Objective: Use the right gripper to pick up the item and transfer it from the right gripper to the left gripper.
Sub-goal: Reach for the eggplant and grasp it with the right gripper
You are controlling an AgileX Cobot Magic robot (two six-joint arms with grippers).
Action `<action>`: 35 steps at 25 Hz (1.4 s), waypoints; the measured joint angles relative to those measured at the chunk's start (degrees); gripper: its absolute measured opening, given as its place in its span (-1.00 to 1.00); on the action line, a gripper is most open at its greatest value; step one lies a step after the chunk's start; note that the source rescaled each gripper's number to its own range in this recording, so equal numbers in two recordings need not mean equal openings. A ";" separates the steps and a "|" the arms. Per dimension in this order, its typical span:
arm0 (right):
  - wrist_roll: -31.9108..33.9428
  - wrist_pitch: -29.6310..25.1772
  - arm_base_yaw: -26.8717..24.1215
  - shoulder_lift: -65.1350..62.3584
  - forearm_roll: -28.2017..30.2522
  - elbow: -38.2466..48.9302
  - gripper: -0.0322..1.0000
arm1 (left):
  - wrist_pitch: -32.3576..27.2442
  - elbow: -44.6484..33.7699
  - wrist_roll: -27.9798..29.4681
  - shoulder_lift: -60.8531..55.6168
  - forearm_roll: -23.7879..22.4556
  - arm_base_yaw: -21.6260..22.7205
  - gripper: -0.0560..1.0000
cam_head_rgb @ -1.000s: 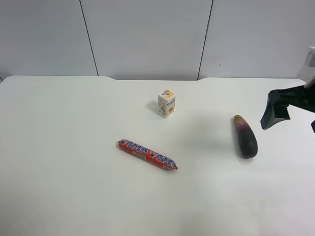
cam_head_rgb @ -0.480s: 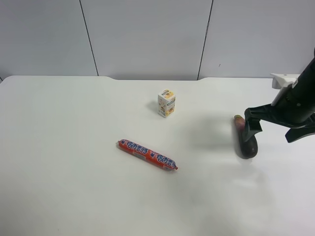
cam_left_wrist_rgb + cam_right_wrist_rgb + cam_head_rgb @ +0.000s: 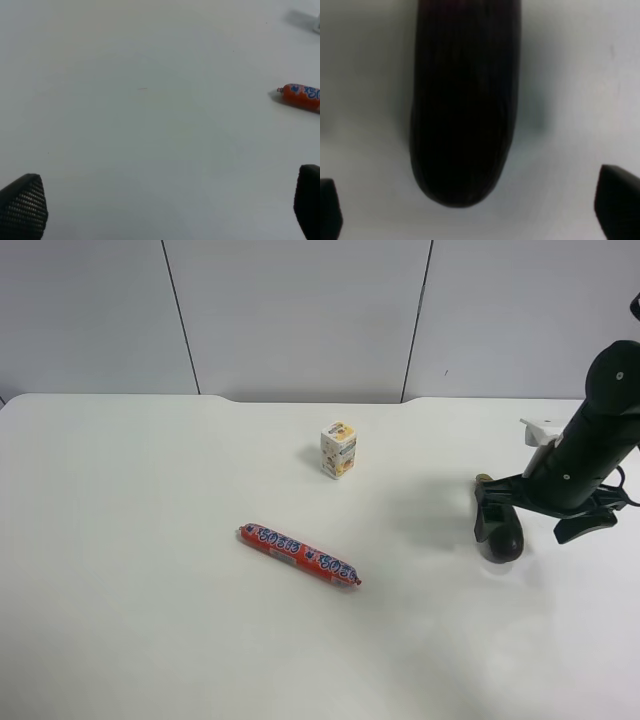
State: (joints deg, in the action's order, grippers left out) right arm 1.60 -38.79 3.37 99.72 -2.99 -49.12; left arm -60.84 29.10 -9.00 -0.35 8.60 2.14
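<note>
Lengthwise, the eggplant (image 3: 505,540) points stem-first at the far wall (image 3: 300,320), straddled by the wide-spread right gripper (image 3: 472,210).

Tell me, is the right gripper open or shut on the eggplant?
Open. In the right wrist view the right gripper has its fingertips wide apart, with bare table between each and the eggplant.

light: bright, even; shadows: soft; right wrist: eggplant (image 3: 465,100) blurred
</note>
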 joint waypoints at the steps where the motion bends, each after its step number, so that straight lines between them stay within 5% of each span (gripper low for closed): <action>1: 0.00 0.50 0.00 0.69 0.00 0.00 1.00 | 0.00 0.00 0.00 0.00 0.00 0.00 1.00; 17: -0.01 4.89 0.00 6.50 0.00 -0.16 0.99 | 0.00 0.00 0.00 0.00 0.00 0.00 1.00; 21: -0.01 5.31 0.00 6.57 0.00 -0.16 0.61 | 0.00 0.00 0.00 0.00 0.00 0.00 1.00; 31: -0.01 5.03 0.00 6.57 0.00 -0.16 -0.86 | 0.00 0.00 0.00 0.00 0.00 0.00 1.00; 35: -0.01 4.85 0.00 6.57 0.00 -0.16 -0.94 | 0.00 0.00 0.00 0.00 0.00 0.00 1.00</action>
State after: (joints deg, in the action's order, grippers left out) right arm 1.58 -33.94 3.37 106.29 -2.99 -49.27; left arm -60.84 29.10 -9.00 -0.35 8.60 2.14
